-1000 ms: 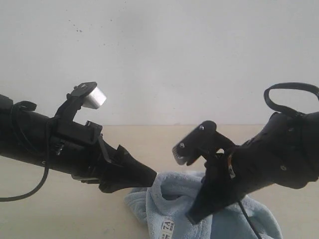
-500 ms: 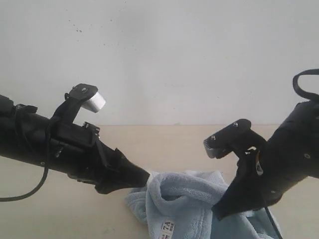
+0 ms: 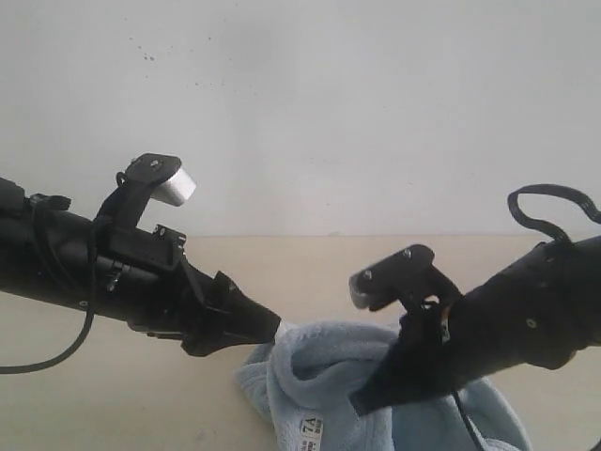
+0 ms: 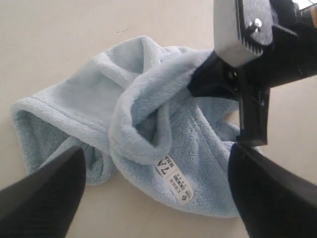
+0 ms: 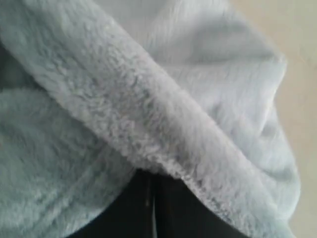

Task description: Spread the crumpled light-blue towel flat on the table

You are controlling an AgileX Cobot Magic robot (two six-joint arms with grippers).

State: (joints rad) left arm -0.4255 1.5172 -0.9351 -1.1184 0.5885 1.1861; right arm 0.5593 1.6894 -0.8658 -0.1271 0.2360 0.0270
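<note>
The towel [image 3: 315, 371], crumpled in a heap, lies on the table [image 3: 282, 263] at the near centre, with its white tag [image 4: 173, 181] turned upward on the near side. The left gripper [image 3: 268, 329] hangs at the heap's left edge, jaws wide apart and holding nothing. The right gripper [image 4: 198, 83], reaching in from the right, has its jaws closed against the towel. A white wall [image 3: 300, 113] stands beyond the table's far edge.

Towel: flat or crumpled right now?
Crumpled: the towel sits bunched on the table, a thick fold rolled across its middle, with the white tag showing at one end.
</note>
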